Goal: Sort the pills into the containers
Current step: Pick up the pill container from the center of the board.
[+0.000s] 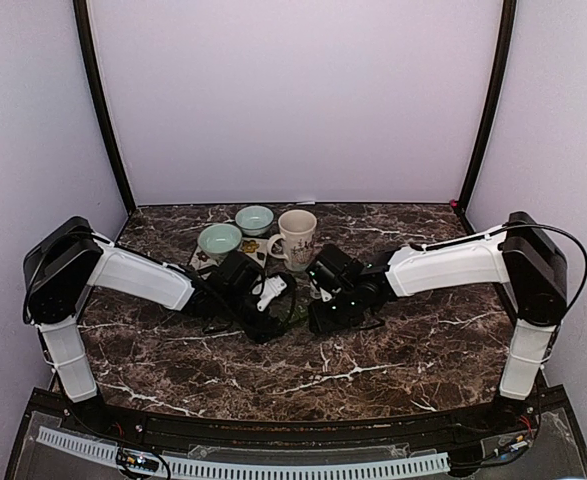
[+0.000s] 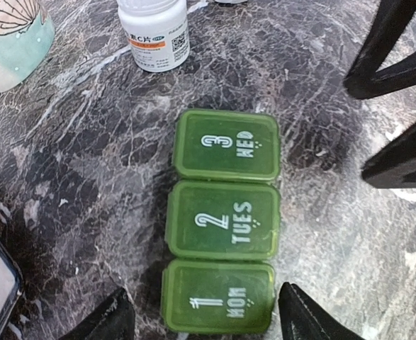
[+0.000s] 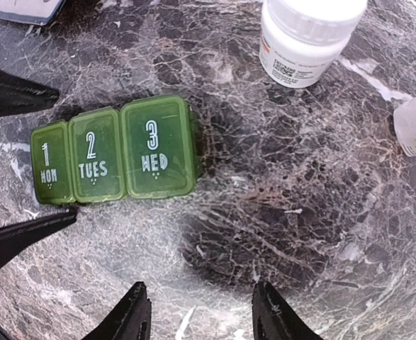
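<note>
So the left gripper [image 2: 208,313] is the one in business here. It's spread wide and straddling the MON end of the green pill box [image 2: 222,227], one finger on either side of the strip, pinching nothing. The lower finger looks like it's just brushing the MON corner, but I can't swear to that. The box's long axis runs straight away from it, MON then TUES then WED, all three lids down.

The right gripper [image 3: 200,312] hangs off to the side of the WED end over bare marble, jaws apart, nothing in them, so the left arm is clearly nearer.

Past the WED end stands a white pill bottle [image 2: 154,32], and further back a mug [image 1: 298,238] and two bowls [image 1: 220,240].
</note>
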`<state>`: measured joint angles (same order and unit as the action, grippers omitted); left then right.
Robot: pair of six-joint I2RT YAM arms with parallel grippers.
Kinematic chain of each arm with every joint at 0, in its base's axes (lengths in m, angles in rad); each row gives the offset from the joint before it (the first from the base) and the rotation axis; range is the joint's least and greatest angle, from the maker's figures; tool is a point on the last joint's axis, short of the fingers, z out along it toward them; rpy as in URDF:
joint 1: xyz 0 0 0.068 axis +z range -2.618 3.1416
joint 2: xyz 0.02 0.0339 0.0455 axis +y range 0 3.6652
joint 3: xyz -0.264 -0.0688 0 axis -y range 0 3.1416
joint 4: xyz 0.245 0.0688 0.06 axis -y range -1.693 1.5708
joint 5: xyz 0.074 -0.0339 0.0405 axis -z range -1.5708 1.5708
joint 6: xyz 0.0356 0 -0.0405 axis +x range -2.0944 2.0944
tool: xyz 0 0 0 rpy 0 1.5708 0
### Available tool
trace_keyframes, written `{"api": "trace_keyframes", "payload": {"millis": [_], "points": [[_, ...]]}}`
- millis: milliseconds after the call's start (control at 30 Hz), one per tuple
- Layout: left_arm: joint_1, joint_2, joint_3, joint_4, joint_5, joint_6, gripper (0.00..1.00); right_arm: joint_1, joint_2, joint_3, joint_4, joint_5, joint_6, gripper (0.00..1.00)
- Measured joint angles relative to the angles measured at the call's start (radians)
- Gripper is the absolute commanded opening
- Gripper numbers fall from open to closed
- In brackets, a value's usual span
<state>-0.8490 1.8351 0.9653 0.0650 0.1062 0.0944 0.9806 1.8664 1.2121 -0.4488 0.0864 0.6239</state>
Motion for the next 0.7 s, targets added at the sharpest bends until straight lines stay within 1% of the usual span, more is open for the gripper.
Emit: {"api": "trace_keyframes", "payload": {"millis": [300,467,533,633,700], "points": [[0.0,0.033,0.018,0.024,-0.027,0.033,0.68,-0.002,-0.013,-0.021,0.0,0.01,0.014,0.51],[0.0,0.034,0.02,0.038,-0.04,0.049,0.58,-0.002,-0.013,-0.021,0.0,0.016,0.017,0.51],[0.0,0.04,0.031,0.039,-0.041,0.056,0.52,-0.002,-0.013,-0.021,0.0,0.018,0.017,0.51],[0.0,0.049,0.043,0.04,-0.04,0.06,0.34,-0.004,-0.013,-0.021,0.0,0.019,0.017,0.51],[0.0,0.05,0.046,0.042,-0.039,0.067,0.25,-0.006,-0.013,-0.021,0.0,0.019,0.017,0.51]]}}
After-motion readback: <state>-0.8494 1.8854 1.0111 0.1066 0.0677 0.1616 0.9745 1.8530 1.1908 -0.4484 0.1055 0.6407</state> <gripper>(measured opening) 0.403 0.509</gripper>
